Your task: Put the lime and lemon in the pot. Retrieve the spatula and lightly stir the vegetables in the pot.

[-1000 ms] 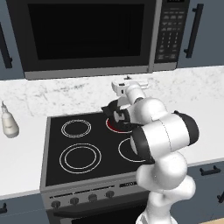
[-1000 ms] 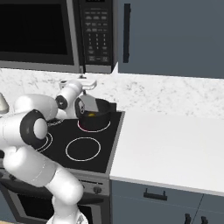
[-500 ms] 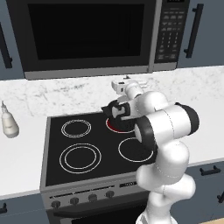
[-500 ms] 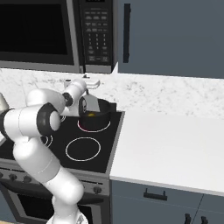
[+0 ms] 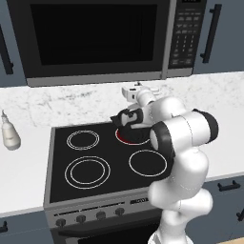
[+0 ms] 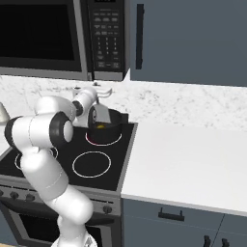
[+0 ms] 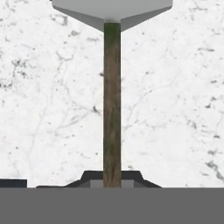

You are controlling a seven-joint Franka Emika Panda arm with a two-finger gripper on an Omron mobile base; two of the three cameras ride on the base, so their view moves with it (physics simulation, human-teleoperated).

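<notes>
My gripper (image 7: 112, 180) is shut on the thin dark handle of the spatula (image 7: 112, 105). The handle runs straight away from the fingers to a pale grey blade, with marble behind it. The black pot (image 5: 138, 134) (image 6: 110, 120) sits on the back right burner, whose ring glows red. My hand hangs just over the pot. The yellow lemon (image 6: 100, 127) lies inside the pot. The lime is hidden. In the base views I cannot make out where the spatula's blade sits relative to the pot.
A microwave (image 5: 95, 43) hangs close above the stove. A pale bottle (image 5: 9, 136) stands on the counter to the left. White counter (image 6: 193, 154) stretches to the right of the stove. The other burners (image 5: 86, 170) are bare.
The arm's elbow has swung round toward the pot. The hand stays over the pot, shifted only slightly, still shut on the spatula.
</notes>
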